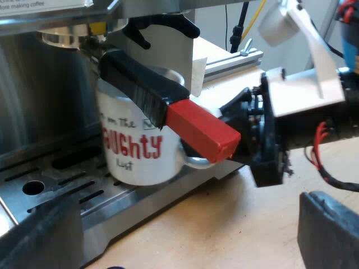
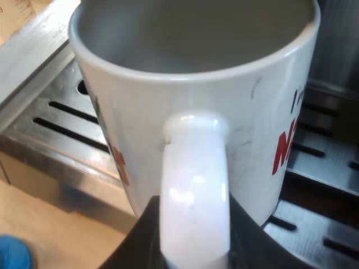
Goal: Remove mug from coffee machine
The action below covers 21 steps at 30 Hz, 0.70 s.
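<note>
Jaws of the right gripper (image 2: 193, 244) squeeze the mug (image 1: 132, 140) by its handle (no gap shows); left gripper (image 1: 185, 241) jaws gape wide, empty. Mug stands upright on the tray (image 1: 56, 188), under the holder (image 1: 140, 84), handle toward the right gripper.

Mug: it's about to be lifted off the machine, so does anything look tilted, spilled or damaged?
Nothing serious. The mug stands upright on the drip tray under the red-ended handle, with no spill around it. Only faint grey scuffs mark its side.
</note>
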Each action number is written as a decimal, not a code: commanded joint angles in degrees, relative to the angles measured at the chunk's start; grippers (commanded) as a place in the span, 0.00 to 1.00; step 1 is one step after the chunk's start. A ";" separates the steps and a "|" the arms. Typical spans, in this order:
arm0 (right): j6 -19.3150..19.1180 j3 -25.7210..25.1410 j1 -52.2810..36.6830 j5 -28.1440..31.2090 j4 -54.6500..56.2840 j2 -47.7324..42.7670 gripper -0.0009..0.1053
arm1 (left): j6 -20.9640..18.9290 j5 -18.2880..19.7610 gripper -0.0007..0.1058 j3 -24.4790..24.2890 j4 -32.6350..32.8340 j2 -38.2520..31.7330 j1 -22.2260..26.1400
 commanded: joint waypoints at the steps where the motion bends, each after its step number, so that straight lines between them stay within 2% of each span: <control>1: 0.01 2.70 1.47 -0.05 -0.49 -4.67 0.01 | -0.60 0.68 0.75 -0.09 -1.34 0.09 -0.22; 5: 0.01 5.04 3.12 1.03 -0.49 -7.82 0.01 | -0.60 1.05 0.75 -0.09 -1.34 0.09 -0.22; 8: 0.01 6.46 4.27 3.51 -0.14 -10.44 0.01 | -0.60 2.99 0.75 -0.09 -1.34 0.09 -0.22; 16: 2.04 6.61 4.51 6.08 10.38 -18.45 0.01 | -2.14 3.48 0.75 -1.12 -1.44 0.09 -0.22; 19: 2.14 6.61 4.51 6.09 14.66 -21.67 0.01 | -3.58 5.87 0.75 -1.09 -1.44 0.09 -0.22; 21: 2.14 6.61 4.51 6.09 16.93 -23.49 0.01 | -4.53 6.03 0.75 -1.37 -1.44 0.09 -0.22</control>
